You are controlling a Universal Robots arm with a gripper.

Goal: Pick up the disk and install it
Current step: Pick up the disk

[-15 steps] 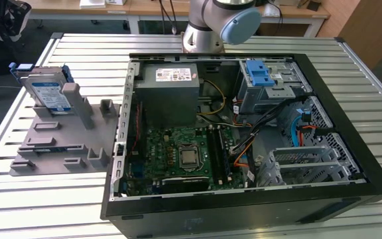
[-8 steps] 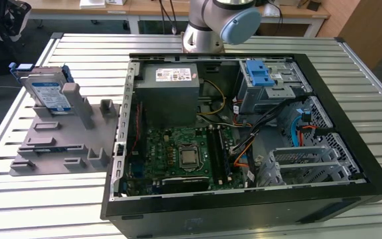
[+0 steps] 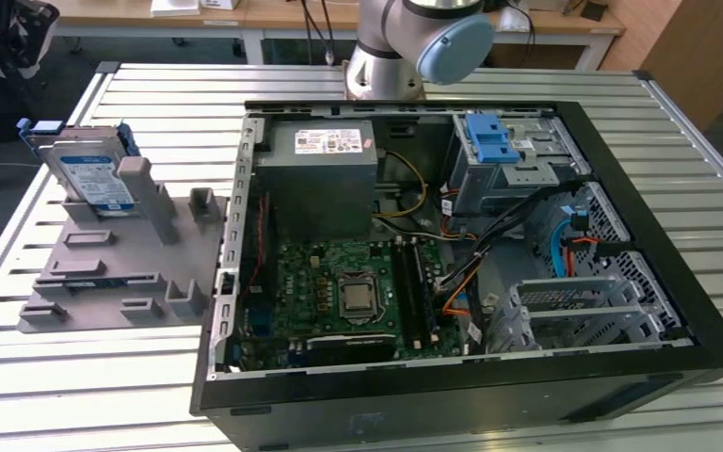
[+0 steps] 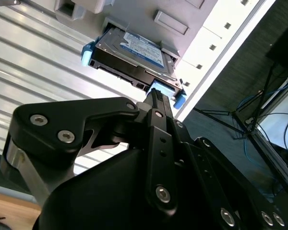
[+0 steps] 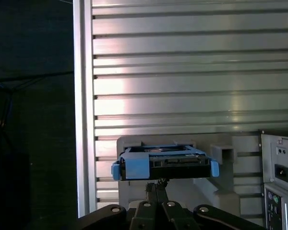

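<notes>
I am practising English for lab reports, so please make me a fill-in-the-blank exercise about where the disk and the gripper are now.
1. The disk sits in a plastic carrier of ___ colour.
2. It stands on the grey holder, to the exterior view's ___ of the open computer case.
3. In both wrist views the gripper is nearest to the ___.
Missing words: blue; left; disk.
</notes>
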